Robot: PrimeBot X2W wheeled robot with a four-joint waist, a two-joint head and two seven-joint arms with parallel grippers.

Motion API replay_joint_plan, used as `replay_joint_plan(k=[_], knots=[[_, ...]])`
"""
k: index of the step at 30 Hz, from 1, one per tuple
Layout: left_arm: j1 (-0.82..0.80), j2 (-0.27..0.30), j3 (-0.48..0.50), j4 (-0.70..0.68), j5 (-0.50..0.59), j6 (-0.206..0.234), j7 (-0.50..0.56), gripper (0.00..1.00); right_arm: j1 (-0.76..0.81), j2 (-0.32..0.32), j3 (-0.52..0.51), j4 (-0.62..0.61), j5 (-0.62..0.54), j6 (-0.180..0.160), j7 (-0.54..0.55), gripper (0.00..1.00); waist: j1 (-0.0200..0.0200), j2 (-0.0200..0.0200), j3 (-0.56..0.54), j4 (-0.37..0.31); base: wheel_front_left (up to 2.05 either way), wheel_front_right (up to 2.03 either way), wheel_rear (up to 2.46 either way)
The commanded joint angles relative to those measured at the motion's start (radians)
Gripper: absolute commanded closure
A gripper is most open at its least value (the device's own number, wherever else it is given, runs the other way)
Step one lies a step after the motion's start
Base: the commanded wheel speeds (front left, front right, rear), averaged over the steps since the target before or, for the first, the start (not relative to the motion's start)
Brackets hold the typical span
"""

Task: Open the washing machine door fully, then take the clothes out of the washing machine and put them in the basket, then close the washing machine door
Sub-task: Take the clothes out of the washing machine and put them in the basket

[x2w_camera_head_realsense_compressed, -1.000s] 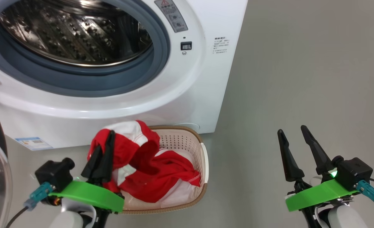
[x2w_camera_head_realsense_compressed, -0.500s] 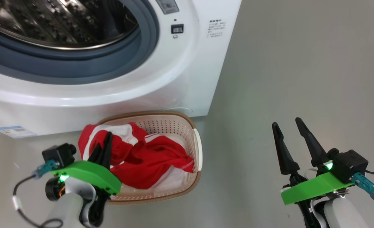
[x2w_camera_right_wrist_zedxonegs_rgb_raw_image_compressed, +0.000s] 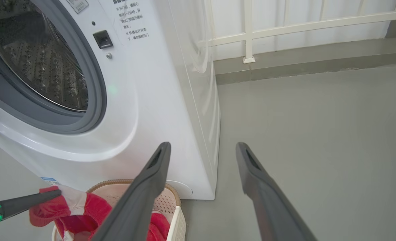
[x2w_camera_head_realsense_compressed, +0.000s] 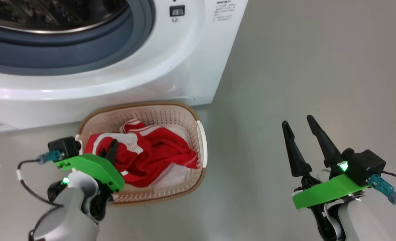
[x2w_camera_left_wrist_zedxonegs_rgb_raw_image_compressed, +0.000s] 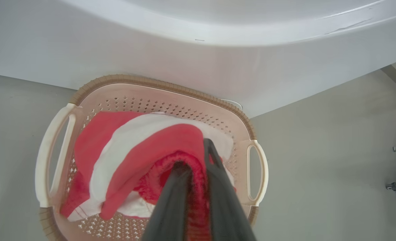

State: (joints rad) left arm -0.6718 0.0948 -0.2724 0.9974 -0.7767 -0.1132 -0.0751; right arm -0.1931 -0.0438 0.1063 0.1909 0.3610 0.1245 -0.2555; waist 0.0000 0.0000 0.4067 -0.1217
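Red-and-white clothes (x2w_camera_head_realsense_compressed: 151,157) lie heaped in the basket (x2w_camera_head_realsense_compressed: 202,144). One fold is pinched between the pressed-together fingers of the left gripper (x2w_camera_head_realsense_compressed: 112,147). In the left wrist view the red cloth bunches around and between those fingers, higher than the rest of the heap. The basket's brown rim runs to the left, right and far side of the fingers. Just beyond the fingertips stands the white front of the washing machine (x2w_camera_head_realsense_compressed: 171,67), its grey-ringed opening above. Well off to the right of these fingers, the right gripper (x2w_camera_head_realsense_compressed: 297,125) hangs over bare grey floor (x2w_camera_head_realsense_compressed: 302,67), its fingers spread and holding nothing.

The likely trouble lies in the letting go. If the left arm rises before its fingers part, the pinched fold would probably drag the heap up and over the rim. Cloth snagged on a finger could do the same, or tug the light basket askew. The fold nearest the gripper's side of the rim looks most apt to spill onto the floor.
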Motion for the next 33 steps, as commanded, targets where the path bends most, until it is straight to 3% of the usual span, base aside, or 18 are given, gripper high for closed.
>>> replay_joint_plan(k=[1,16,33], knots=[[-0.022,0.023,0.019,0.003,-0.009,-0.006,0.001,1.00,-0.017,-0.006,0.027,-0.024,0.004,0.006,-0.006,0.00,0.0000,0.0000,0.032,-0.009,0.00,0.00,0.00],[-0.185,0.034,-0.023,0.199,-0.034,-0.017,0.087,1.00,-0.096,-0.006,0.074,-0.031,0.016,0.006,-0.006,0.00,0.0000,0.0000,0.197,-0.028,0.00,0.00,0.00],[-0.214,0.041,-0.107,0.274,0.010,-0.017,0.103,1.00,-0.136,-0.006,0.097,-0.025,0.024,0.006,-0.006,0.00,0.0000,0.0000,0.248,-0.038,0.00,0.00,0.00]])
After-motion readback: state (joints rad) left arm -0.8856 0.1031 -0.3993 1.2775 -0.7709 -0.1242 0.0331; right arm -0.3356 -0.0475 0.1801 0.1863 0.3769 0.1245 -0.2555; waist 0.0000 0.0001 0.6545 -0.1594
